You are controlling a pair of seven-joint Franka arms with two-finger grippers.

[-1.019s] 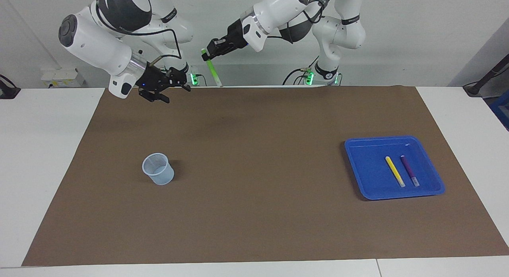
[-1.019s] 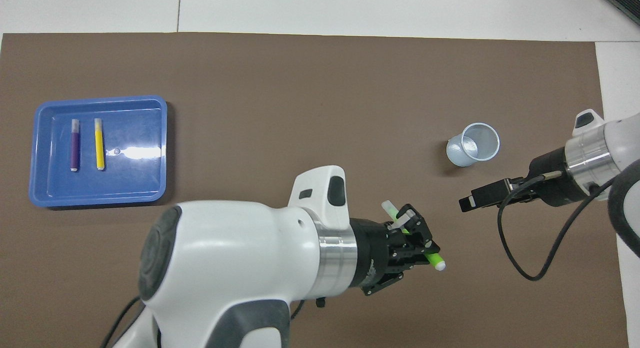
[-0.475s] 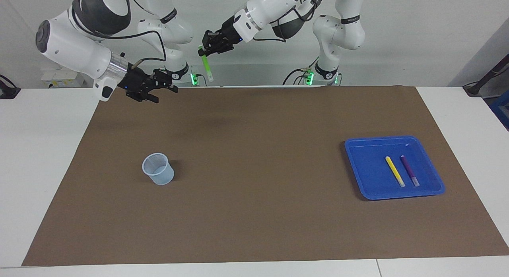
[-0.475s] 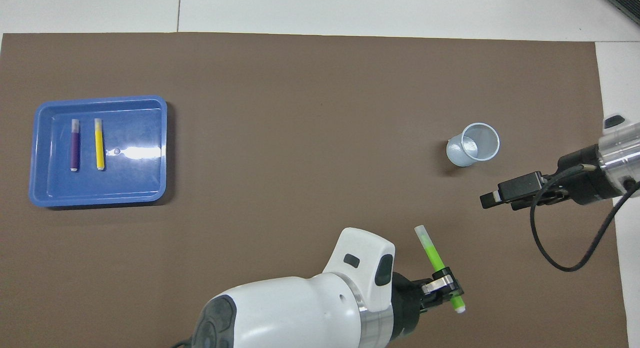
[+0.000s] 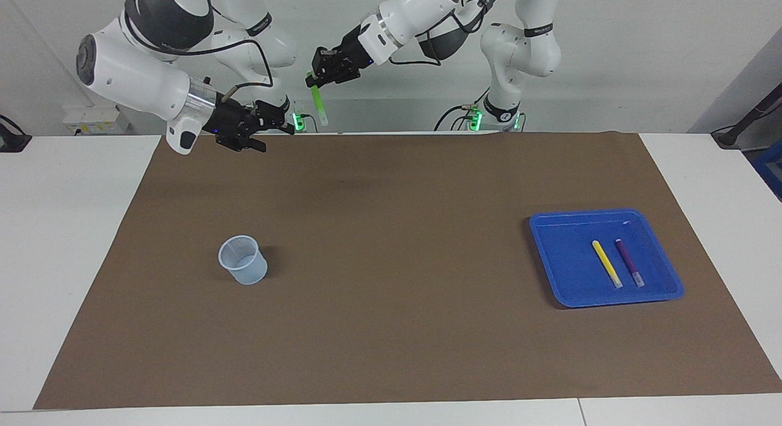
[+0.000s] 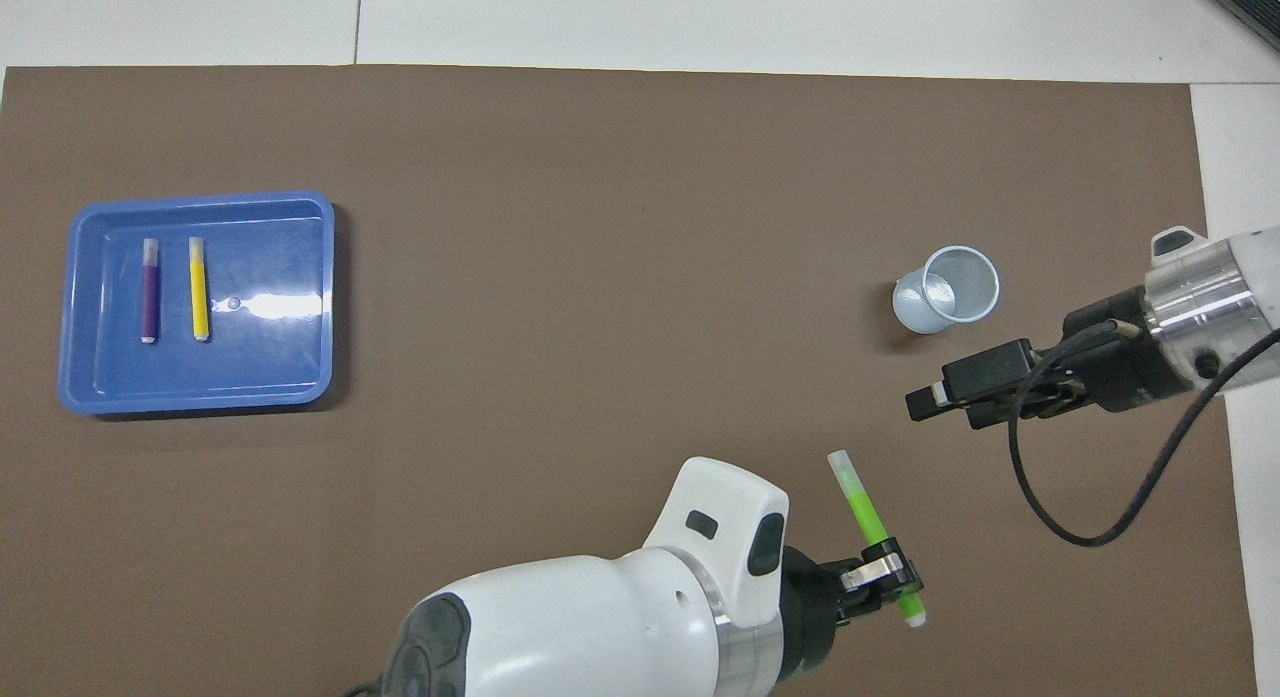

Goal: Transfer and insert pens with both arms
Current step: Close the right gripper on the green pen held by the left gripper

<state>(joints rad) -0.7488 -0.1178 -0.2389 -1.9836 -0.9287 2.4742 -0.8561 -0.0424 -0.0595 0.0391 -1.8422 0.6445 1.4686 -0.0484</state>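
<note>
The left gripper [image 5: 319,79] holds the green pen [image 5: 318,106] raised and hanging free, likely for handover; the right gripper [image 5: 275,124] waits wide beside it, over the worktop [image 5: 391,328].

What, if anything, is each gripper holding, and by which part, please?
The left gripper holds the green pen near one end. The right gripper holds nothing.
</note>
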